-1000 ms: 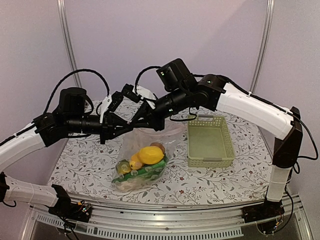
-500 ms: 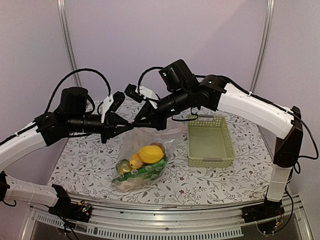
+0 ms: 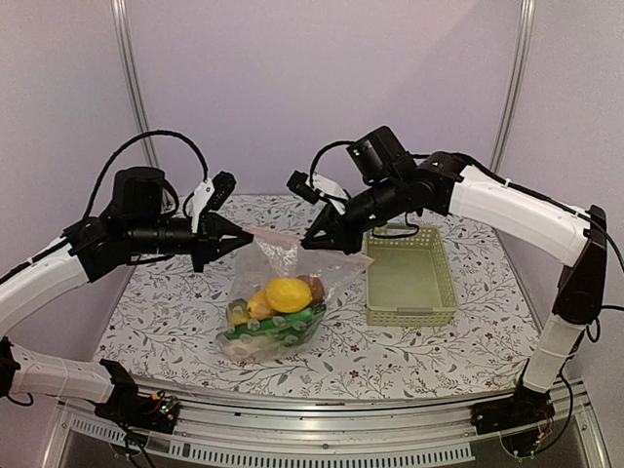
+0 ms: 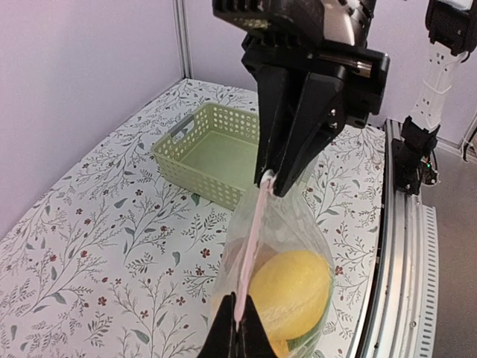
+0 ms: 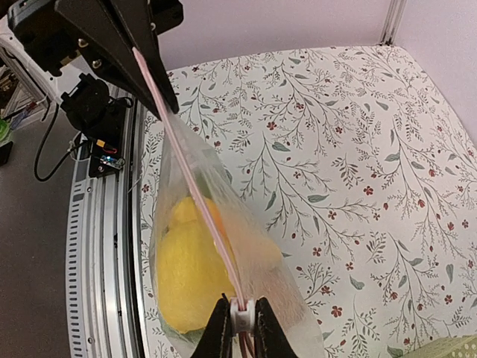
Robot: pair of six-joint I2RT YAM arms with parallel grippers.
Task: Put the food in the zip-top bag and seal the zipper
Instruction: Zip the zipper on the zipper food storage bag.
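The left pincer (image 3: 237,241) reaches in from the left edge of the bench (image 3: 156,312), raised above the surface. Its fingers are narrowed to a pinch on the left end of the zipper (image 4: 252,239). From there the zipper runs taut to the right. In both wrist views it shows as one thin pink line, but whether it is pressed closed along its whole length cannot be told.

Below it hangs the zip-top bag (image 3: 278,261), clear and crinkled, with its mouth held up in the air. Its loaded bottom is down at the bench, about midway between the left and right edges and nearer the near edge than the far one. Whether it rests there or hangs just clear cannot be told.

Inside the bag, a pale olive-green lump (image 3: 236,316) sits at the left end of the pile. An orange-yellow oval (image 3: 259,307) is next to it, and the yellow lemon (image 3: 289,294) lies on top. The brown potato (image 3: 313,286) touches the lemon on the right, and the green cucumber (image 3: 278,329) lies along the bottom.

The right pincer (image 3: 314,240) comes in from the right and is clamped narrow on the middle of the zipper. The pale green basket (image 3: 409,314) stands just right of the bag, toward the right edge.
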